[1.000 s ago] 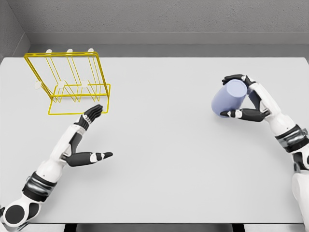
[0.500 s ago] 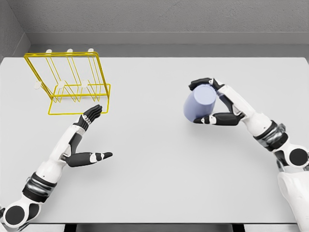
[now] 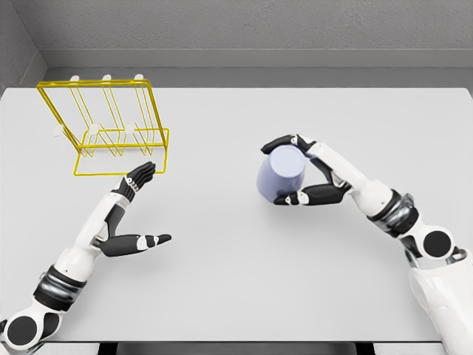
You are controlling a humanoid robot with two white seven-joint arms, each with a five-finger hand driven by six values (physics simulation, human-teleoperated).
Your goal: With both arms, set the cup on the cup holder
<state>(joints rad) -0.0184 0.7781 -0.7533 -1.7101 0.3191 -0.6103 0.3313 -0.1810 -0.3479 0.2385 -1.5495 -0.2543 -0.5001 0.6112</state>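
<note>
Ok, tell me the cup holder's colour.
Yellow wire; the cup holder shows best in the head view.

Both arms were glossy white shells with dark grey joint rings. The left five-finger hand (image 3: 127, 214) and right five-finger hand (image 3: 314, 174) had black fingers with white segments.

The yellow wire cup holder (image 3: 111, 126) stands near the tabletop's (image 3: 236, 296) far left corner. The left hand (image 3: 133, 211), fingers spread, sits just in front of it, partly blocking approach from the near side. Bare tabletop lies between the holder and the right hand (image 3: 299, 174) gripping the cup (image 3: 281, 174) mid-table.
</note>
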